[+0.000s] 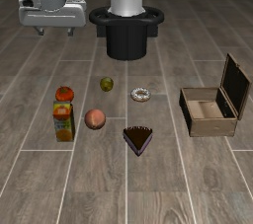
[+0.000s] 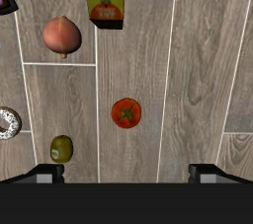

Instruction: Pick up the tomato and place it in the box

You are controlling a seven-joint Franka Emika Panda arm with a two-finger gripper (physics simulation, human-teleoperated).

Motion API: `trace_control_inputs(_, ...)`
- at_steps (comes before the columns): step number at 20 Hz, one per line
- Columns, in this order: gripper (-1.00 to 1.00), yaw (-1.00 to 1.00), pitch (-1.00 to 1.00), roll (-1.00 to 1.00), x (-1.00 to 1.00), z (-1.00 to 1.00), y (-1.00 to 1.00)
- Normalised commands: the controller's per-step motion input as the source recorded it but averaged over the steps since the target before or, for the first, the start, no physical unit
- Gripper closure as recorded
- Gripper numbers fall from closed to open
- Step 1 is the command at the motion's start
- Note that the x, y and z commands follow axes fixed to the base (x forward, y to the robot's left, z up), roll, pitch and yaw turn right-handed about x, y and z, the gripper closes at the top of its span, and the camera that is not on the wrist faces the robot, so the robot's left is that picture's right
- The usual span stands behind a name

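Observation:
The tomato (image 1: 64,94) (image 2: 126,112) is small, red and has a green stalk; it lies on the wooden floor at the exterior view's left. My gripper (image 1: 54,33) (image 2: 126,174) hangs high above it, open, with nothing between its fingers. The wooden box (image 1: 208,112) stands at the exterior view's right with its lid tilted up and its inside showing.
An orange juice carton (image 1: 63,122) (image 2: 106,3) stands just in front of the tomato. Nearby lie a peach (image 1: 95,119) (image 2: 61,36), a green fruit (image 1: 107,84) (image 2: 61,148), a donut (image 1: 140,94) (image 2: 8,122) and a chocolate cake slice (image 1: 137,139).

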Motion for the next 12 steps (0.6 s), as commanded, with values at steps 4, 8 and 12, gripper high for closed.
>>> trace_control_inputs(4,-1.00,0.00,0.00,0.00,0.00,-1.00,0.00)
trace_control_inputs(8,-1.00,0.00,0.00,0.00,0.00,-1.00,0.00)
trace_control_inputs(12,-1.00,0.00,0.00,0.00,0.00,-1.00,0.00)
